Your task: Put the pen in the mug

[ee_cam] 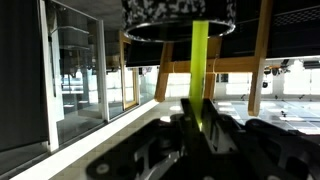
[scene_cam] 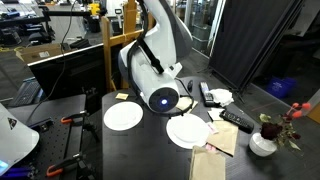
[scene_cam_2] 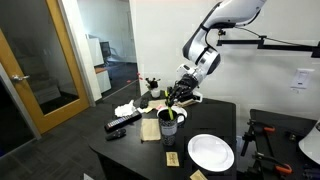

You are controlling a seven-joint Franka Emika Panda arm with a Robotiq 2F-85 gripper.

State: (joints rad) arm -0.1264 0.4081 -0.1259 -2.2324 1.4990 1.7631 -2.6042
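Observation:
My gripper (ee_cam: 200,108) is shut on the pen (ee_cam: 199,60), a bright yellow-green stick running straight out from between the fingers. Its far end meets a dark, speckled round rim (ee_cam: 180,14) at the top edge of the wrist view, which looks like the mug. In an exterior view the gripper (scene_cam_2: 179,98) hangs just above the small dark mug (scene_cam_2: 168,126), which stands on the black table, and the pen (scene_cam_2: 172,110) points down towards the mug's mouth. In the exterior view with two plates, the arm (scene_cam: 160,60) hides the gripper, pen and mug.
Two white plates (scene_cam: 123,116) (scene_cam: 187,130) lie on the black table. A black remote (scene_cam: 236,120) and a white vase with flowers (scene_cam: 263,143) are at one end. A brown paper (scene_cam_2: 150,128) lies beside the mug, with a plate (scene_cam_2: 210,152) nearby. A wooden frame (scene_cam: 118,40) stands behind the table.

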